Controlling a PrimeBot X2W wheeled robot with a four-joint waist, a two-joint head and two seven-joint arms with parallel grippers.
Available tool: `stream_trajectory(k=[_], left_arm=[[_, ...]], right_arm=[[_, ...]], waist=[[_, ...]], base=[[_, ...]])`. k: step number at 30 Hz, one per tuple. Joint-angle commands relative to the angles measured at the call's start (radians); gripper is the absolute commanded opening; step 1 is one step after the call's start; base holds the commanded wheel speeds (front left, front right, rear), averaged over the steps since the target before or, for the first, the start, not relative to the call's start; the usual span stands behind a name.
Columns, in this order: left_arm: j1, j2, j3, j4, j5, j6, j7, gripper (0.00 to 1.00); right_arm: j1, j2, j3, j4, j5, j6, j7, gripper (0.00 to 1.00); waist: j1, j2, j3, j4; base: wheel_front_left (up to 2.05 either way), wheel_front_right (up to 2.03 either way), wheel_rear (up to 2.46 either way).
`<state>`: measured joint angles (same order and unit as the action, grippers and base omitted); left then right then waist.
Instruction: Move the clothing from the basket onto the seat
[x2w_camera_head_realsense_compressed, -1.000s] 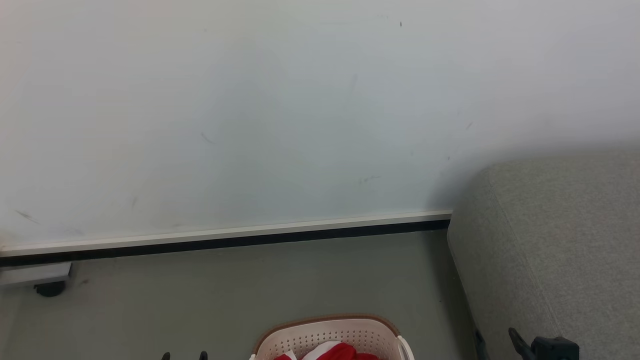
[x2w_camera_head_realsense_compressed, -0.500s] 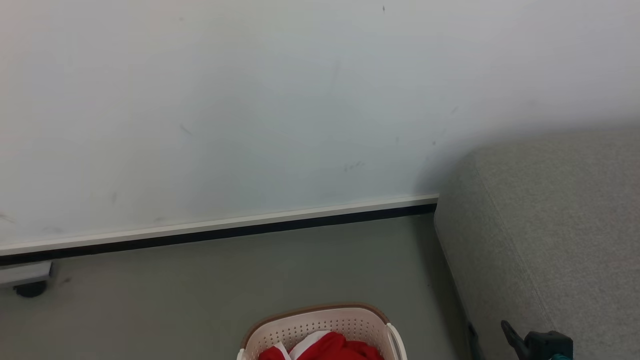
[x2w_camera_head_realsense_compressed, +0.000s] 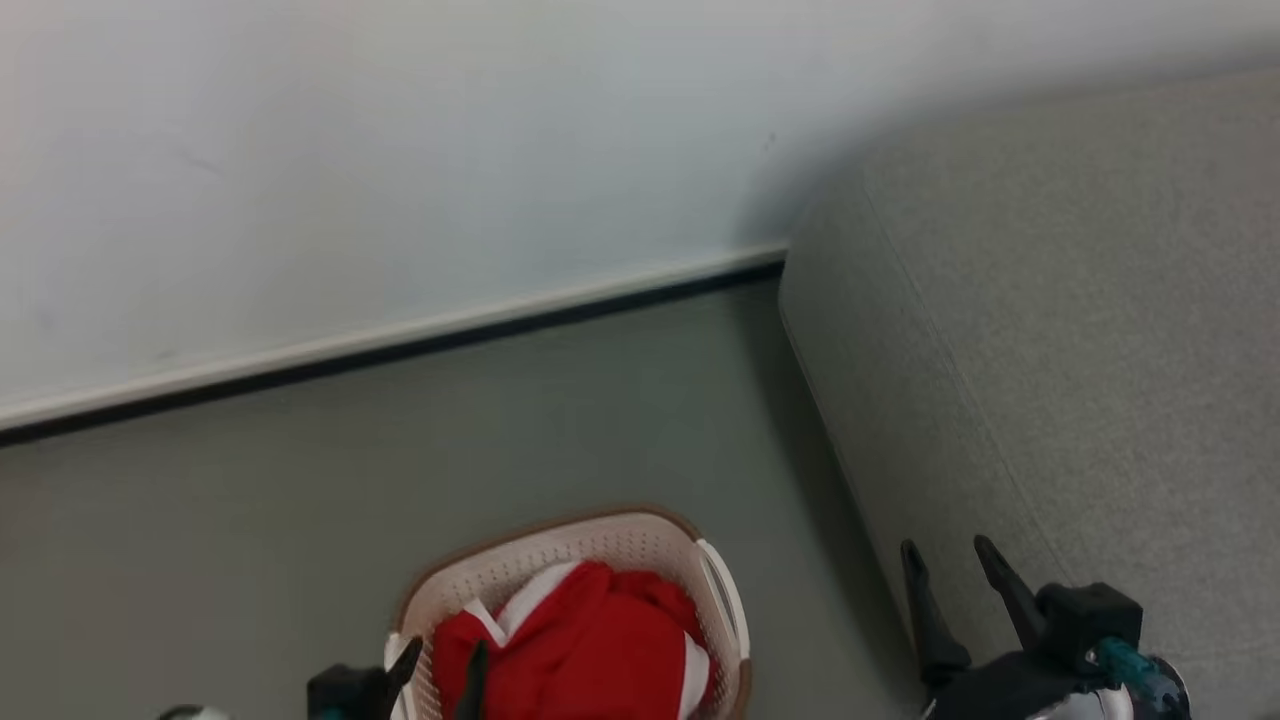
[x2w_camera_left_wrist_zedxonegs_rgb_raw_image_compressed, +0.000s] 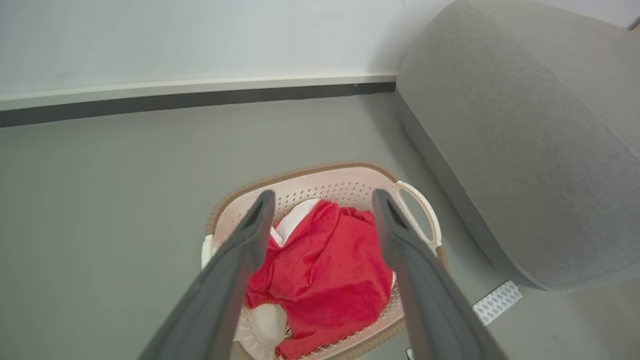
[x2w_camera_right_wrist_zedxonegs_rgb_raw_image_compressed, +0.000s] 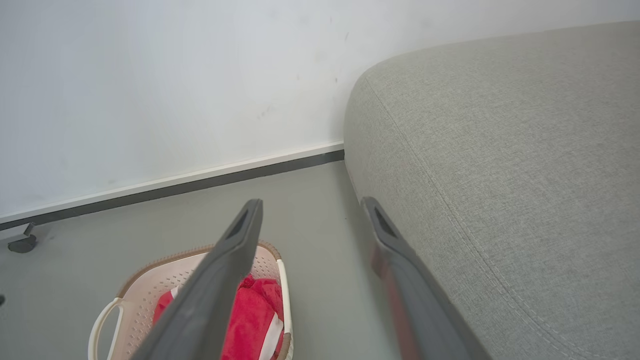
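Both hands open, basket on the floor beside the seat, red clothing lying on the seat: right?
No: the left wrist view shows the red clothing in the basket, not on the seat. The left hand and right hand are open, and the basket stands on the floor beside the seat.

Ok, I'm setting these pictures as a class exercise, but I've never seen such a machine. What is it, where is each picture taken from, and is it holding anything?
It is a wheeled robot with two arms, each ending in a gripper of two dark fingers. The head view comes from a camera on its head, looking down. The two wrist views come from cameras on its wrists, each looking along that gripper's fingers. On the floor stands a basket with red clothing in it, beside a grey seat. The left gripper hangs over the basket, and the right gripper is by the seat's edge. Both are open and hold nothing.
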<state>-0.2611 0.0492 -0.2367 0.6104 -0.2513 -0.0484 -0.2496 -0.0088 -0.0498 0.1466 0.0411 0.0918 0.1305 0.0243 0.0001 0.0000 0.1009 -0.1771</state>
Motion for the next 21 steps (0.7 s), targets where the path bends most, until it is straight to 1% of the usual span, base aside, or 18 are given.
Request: stream_trajectory(k=[1,2,3,4,8,12,14,16,17,21], left_arm=[[-0.043,0.003,-0.005,0.03,0.007,0.006,0.009,1.0],[-0.071,0.003,-0.012,0.056,0.012,0.008,0.017,1.0],[-0.126,0.004,-0.024,0.107,0.022,0.007,0.03,1.0],[-0.153,0.004,-0.032,0.129,0.025,0.004,0.037,1.0],[-0.259,0.005,-0.065,0.213,0.024,-0.004,0.061,1.0],[-0.344,0.005,-0.125,0.288,0.003,-0.027,0.111,1.0],[-0.388,0.006,-0.15,0.321,0.011,-0.019,0.133,1.0],[-0.423,0.006,-0.153,0.362,0.017,0.002,0.146,1.0],[-0.423,0.006,-0.153,0.362,0.017,0.002,0.146,1.0],[-0.491,0.008,-0.162,0.423,0.025,0.025,0.157,1.0]], right_arm=[[-0.029,0.003,0.012,-0.004,0.009,0.0,-0.017,1.0],[-0.043,0.003,0.019,-0.003,0.015,0.0,-0.032,1.0],[-0.067,0.002,0.027,0.004,0.028,0.0,-0.063,1.0],[-0.075,0.002,0.027,0.005,0.037,0.0,-0.079,1.0],[-0.106,0.003,0.039,0.017,0.055,0.0,-0.129,1.0],[-0.126,0.003,0.05,0.024,0.068,0.0,-0.162,1.0],[-0.13,0.003,0.055,0.021,0.077,0.0,-0.176,1.0],[-0.131,0.003,0.063,0.024,0.08,0.0,-0.186,1.0],[-0.131,0.003,0.063,0.024,0.08,0.0,-0.186,1.0],[-0.125,0.003,0.076,0.019,0.09,0.0,-0.199,1.0]], waist=[[-0.0001,0.0,0.197,-0.13],[-0.0001,0.0,0.228,-0.143],[-0.0001,0.0,0.283,-0.162],[-0.0001,0.0,0.312,-0.167],[-0.0001,0.0,0.409,-0.181],[-0.0001,0.0,0.48,-0.194],[-0.0001,0.0,0.508,-0.202],[-0.0001,0.0,0.531,-0.212],[-0.0001,0.0,0.531,-0.212],[-0.0001,0.0,0.575,-0.231]], base=[[0.0,0.0,0.0],[0.0,0.0,0.0],[0.0,0.0,0.0],[0.0,0.0,0.0],[0.0,0.0,0.0],[0.0,0.0,0.0],[0.0,0.0,0.0],[0.0,0.0,0.0],[0.0,0.0,0.0],[0.0,0.0,0.0]])
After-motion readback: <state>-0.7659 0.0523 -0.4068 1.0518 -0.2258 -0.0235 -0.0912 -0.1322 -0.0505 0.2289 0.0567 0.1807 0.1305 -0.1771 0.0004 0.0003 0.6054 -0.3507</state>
